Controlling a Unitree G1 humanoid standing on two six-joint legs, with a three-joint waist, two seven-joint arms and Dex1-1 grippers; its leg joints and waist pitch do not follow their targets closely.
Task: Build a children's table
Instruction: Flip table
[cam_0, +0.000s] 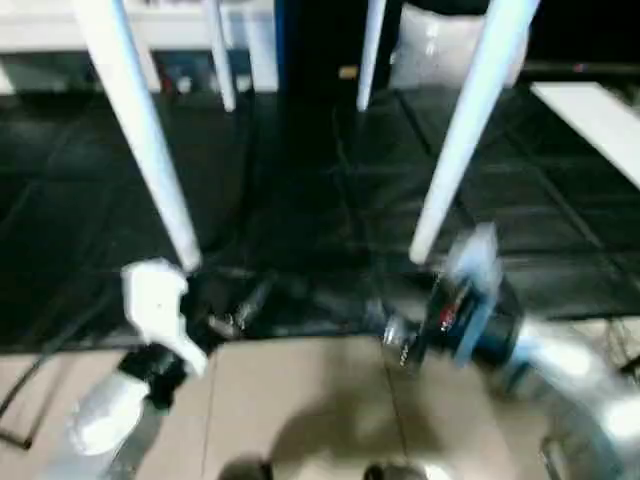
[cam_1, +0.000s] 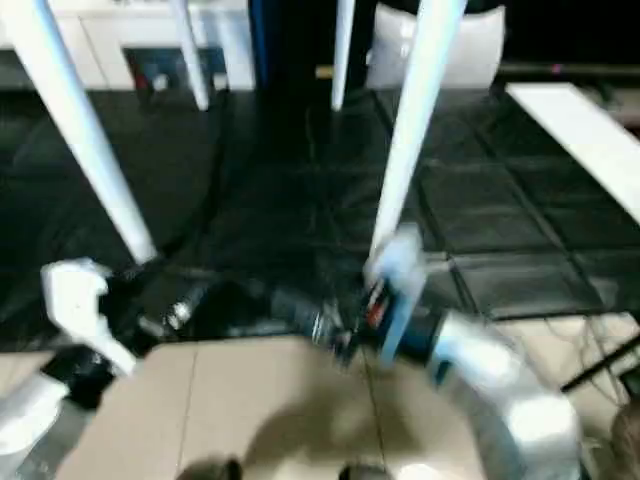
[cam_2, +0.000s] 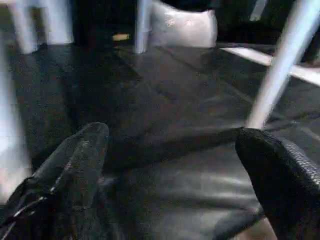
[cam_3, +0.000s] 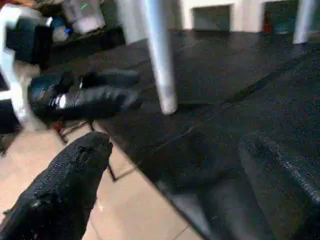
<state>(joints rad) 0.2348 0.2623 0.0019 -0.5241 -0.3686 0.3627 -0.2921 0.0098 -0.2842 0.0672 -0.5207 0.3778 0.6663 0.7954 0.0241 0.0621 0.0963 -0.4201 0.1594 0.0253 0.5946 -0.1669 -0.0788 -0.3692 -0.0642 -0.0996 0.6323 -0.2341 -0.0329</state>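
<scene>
Four long tapered white plastic legs of the children's table (cam_0: 140, 130) standing upright on a worktable covered with a black sheet (cam_0: 300, 200), feet down, tops running out past the upper edge. Two near legs: one at left (cam_0: 150, 150), one at right (cam_0: 465, 130), well apart. Two far legs: one behind at left (cam_0: 222, 60), one behind at right (cam_0: 369, 50), closer together. Tabletop above, out of sight.

Beyond the far legs, a low white cabinet (cam_0: 60, 30) along the back at left and a pale rounded bag-like shape (cam_0: 440, 45) at right. A flat white board (cam_0: 600, 120) lying on the black sheet at far right.

Near edge: tan floor tiles (cam_0: 300, 400) below, past the worktable's edge.

Left tool (cam_2: 170, 165) low at near left, just inside the near left leg, black fingers (cam_2: 75, 160) spread wide apart with nothing between them; bare black sheet in the gap. White bracket of the left wrist (cam_0: 155, 305) just beside the foot of that leg, contact not clear.

Right tool (cam_3: 175, 170) low at near right, by the foot of the near right leg, fingers (cam_3: 70, 185) likewise spread wide and empty, hovering over the near edge of the worktable. Silver right forearm (cam_1: 500, 390) blurred.
</scene>
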